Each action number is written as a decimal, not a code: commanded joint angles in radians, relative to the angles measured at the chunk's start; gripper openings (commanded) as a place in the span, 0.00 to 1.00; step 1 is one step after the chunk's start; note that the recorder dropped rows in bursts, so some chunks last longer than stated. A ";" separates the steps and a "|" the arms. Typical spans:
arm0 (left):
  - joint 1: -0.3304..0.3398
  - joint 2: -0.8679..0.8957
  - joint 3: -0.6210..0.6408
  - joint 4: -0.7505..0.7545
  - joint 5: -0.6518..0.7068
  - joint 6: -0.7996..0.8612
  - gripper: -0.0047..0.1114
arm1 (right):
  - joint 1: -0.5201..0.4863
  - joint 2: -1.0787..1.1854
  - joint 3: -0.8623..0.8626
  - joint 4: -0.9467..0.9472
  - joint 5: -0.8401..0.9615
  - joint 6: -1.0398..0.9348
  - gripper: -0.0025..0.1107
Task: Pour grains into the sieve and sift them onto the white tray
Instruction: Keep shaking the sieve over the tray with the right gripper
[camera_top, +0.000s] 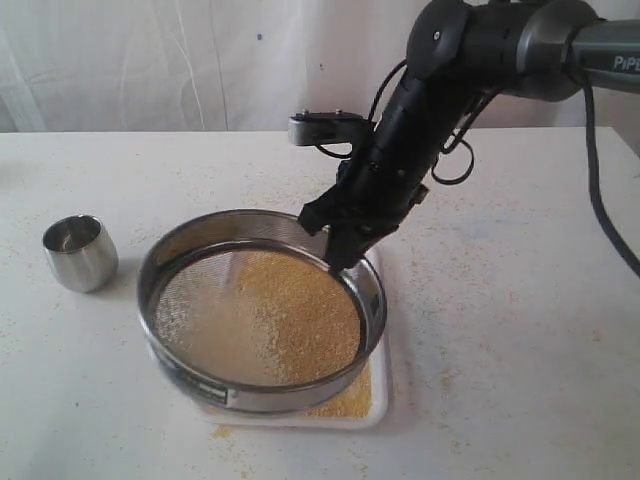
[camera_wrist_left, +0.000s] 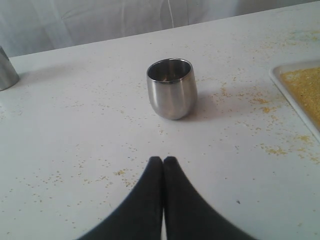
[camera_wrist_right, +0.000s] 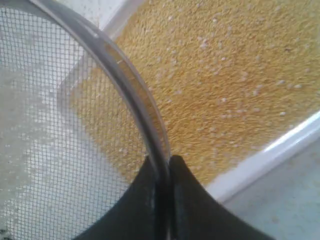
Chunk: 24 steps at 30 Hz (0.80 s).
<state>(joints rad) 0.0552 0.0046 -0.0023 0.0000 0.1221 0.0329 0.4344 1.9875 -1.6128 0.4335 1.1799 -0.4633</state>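
The sieve (camera_top: 262, 395), a wide steel ring with mesh, hangs tilted just above the white tray (camera_top: 381, 392). My right gripper (camera_top: 340, 262) is shut on its far right rim; the right wrist view shows that rim (camera_wrist_right: 131, 91) pinched between the dark fingers (camera_wrist_right: 192, 200). Pale whitish grains (camera_top: 200, 315) lie on the mesh. Fine yellow-orange grains (camera_wrist_right: 225, 75) cover the tray below, seen through the mesh and at the tray's front (camera_top: 350, 400). My left gripper (camera_wrist_left: 163, 161) is shut on nothing, well above the table, short of a steel cup (camera_wrist_left: 171, 88).
The small rounded steel cup (camera_top: 80, 252) stands left of the sieve. Another steel object (camera_wrist_left: 6, 70) shows at the edge of the left wrist view. Yellowish specks are strewn over the white table (camera_top: 520, 330). A black cable (camera_top: 600, 200) hangs at the right.
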 joint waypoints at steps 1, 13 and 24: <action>0.002 -0.005 0.002 0.000 0.001 -0.007 0.04 | -0.016 -0.010 -0.003 -0.398 -0.076 0.421 0.02; 0.002 -0.005 0.002 0.000 0.001 -0.007 0.04 | -0.005 -0.012 -0.003 -0.053 0.028 0.053 0.02; 0.002 -0.005 0.002 0.000 0.001 -0.007 0.04 | 0.004 -0.011 -0.003 0.007 0.041 -0.097 0.02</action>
<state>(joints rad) 0.0552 0.0046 -0.0023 0.0000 0.1221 0.0329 0.4299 1.9902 -1.6128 0.2949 1.1849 -0.4351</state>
